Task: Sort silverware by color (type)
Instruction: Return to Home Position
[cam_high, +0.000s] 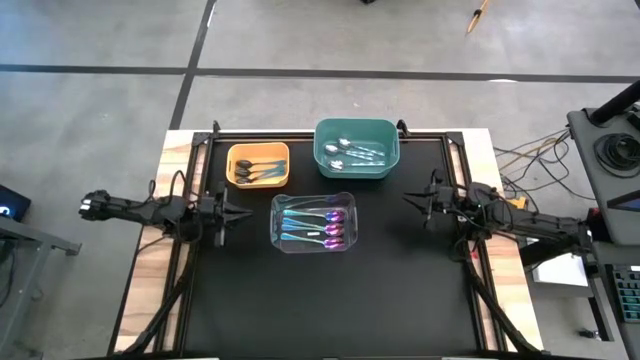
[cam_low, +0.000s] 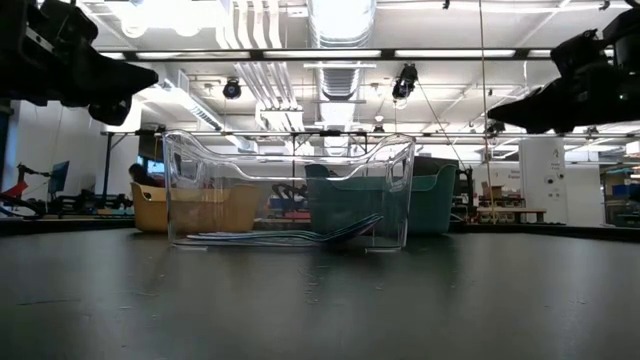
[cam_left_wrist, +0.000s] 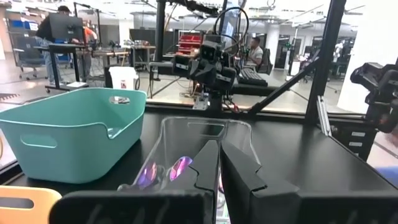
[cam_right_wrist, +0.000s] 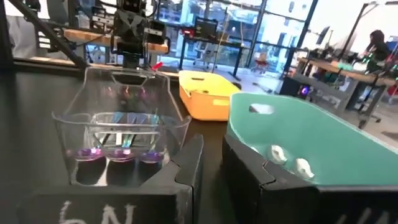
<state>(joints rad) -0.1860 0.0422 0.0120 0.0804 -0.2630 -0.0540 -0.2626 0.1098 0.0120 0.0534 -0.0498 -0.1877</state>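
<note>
Three bins (cam_high: 357, 123); three iridescent spoons (cam_high: 318, 228) in clear bin (cam_high: 313, 197).

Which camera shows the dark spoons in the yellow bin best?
The high view: looking straight down, it shows the dark spoons inside the yellow bin. The low and right wrist views show only the bin's outer wall; the left wrist view catches a corner.

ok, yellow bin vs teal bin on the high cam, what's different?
Colour: the yellow bin is orange-yellow, the teal bin blue-green.
Size: the yellow bin is clearly smaller than the teal bin.
Contents: the yellow bin holds dark-bowled spoons, the teal bin silver-bowled spoons.
Shared: both are opaque, open-topped and stand side by side behind the clear bin, as the low view shows.
</note>
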